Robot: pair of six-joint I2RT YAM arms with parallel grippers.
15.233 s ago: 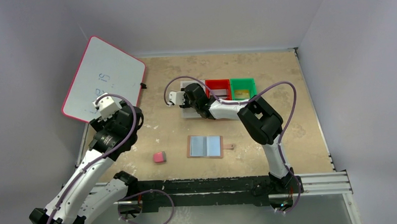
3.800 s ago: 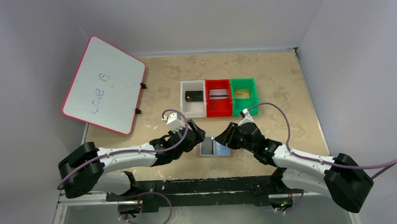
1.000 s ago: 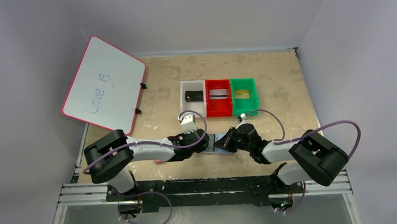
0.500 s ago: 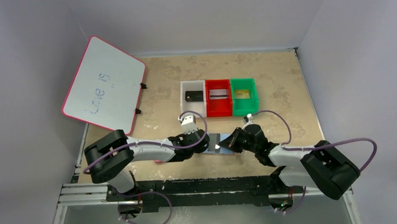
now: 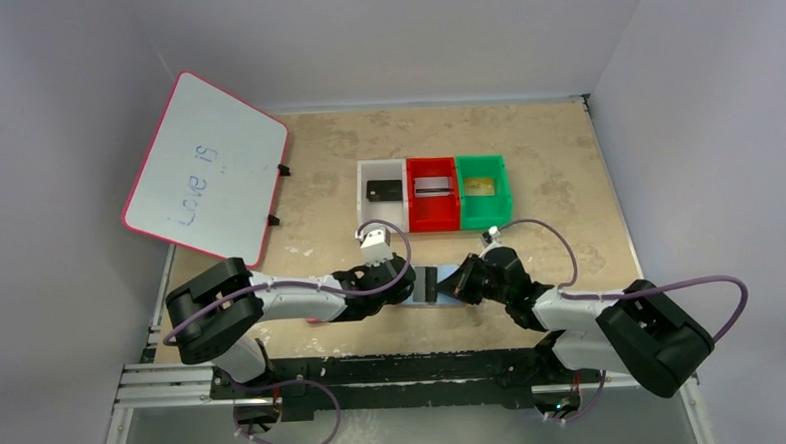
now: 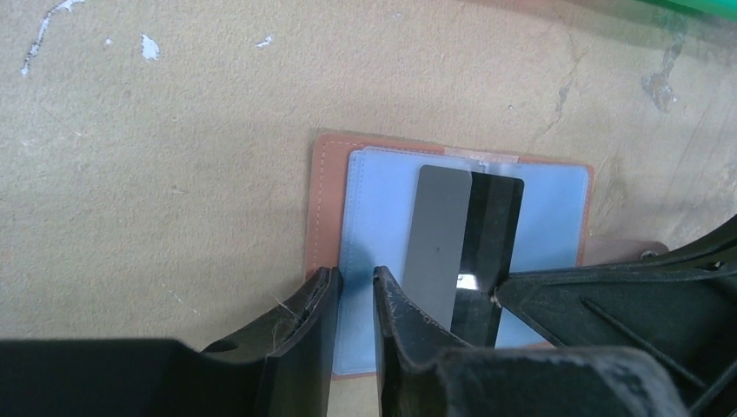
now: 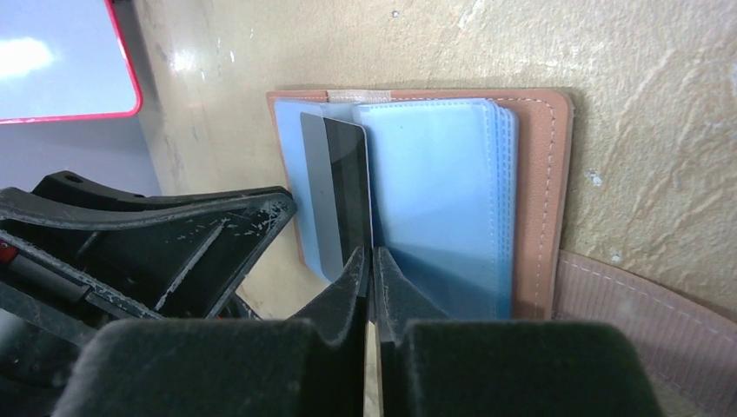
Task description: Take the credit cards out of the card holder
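At the centre of the left wrist view, the card holder [image 6: 323, 200] lay open on the table [image 6: 156, 156], blue sleeves up. A grey card [image 6: 439, 234] with a dark stripe lay against the sleeves, and my right gripper [image 7: 371, 261] was clamped on its edge. My left gripper [image 6: 356, 282] stood a crack apart over the holder's lower left corner, gripping nothing I could see. Above them in the top view sat a white bin [image 5: 384, 224], a red bin [image 5: 434, 220] and a green bin [image 5: 485, 218].

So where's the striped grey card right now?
The card is near the table's front edge in the top view, in front of the red bin, on the card holder's sleeves; the left gripper is beside it and the right gripper pinches its edge.
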